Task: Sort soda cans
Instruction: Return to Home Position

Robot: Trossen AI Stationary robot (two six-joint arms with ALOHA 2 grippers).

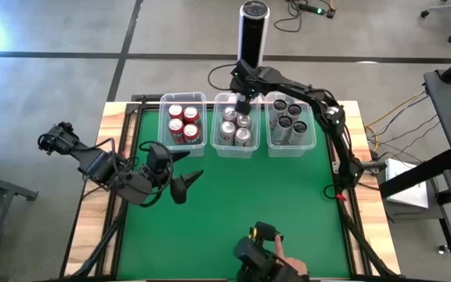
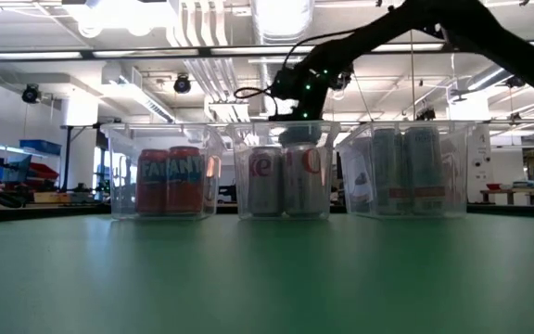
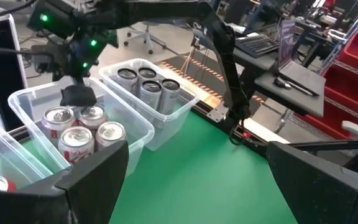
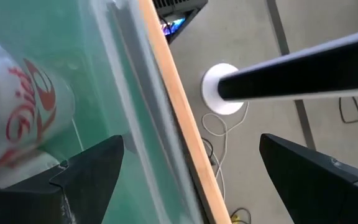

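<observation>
**A:** From above, where do the cans sit?

**B:** All in three clear bins in a row at the far edge of the green tabletop [image 1: 233, 211]. Red-orange cans [image 1: 184, 124] are in the left bin [image 1: 163, 121], silver cans [image 1: 236, 130] in the middle bin [image 1: 214, 125], and dark grey cans [image 1: 289, 123] in the right bin [image 1: 313, 125]. A black post [image 1: 253, 31] stands just behind the middle bin.

**A:** And the arms?

**B:** The right claw [image 1: 243, 103] hangs over the far end of the middle bin. The left claw [image 1: 185, 168] is over the tabletop's left side, well apart from the bins, spread wide and empty.

**A:** What does the low camera show?

**B:** The bins stand side by side with the cans upright. The right claw is at the middle bin's rim, above the silver cans. I cannot tell whether it touches one.

**A:** The left wrist camera?

**B:** The left claw is released, with only green tabletop between its fingers. The right claw hovers over the silver cans.

**A:** The right wrist camera?

**B:** The right claw is released too, gripping nothing. A silver can with red lettering sits near it inside the clear wall, and the tabletop's wooden edge runs just beyond.
</observation>
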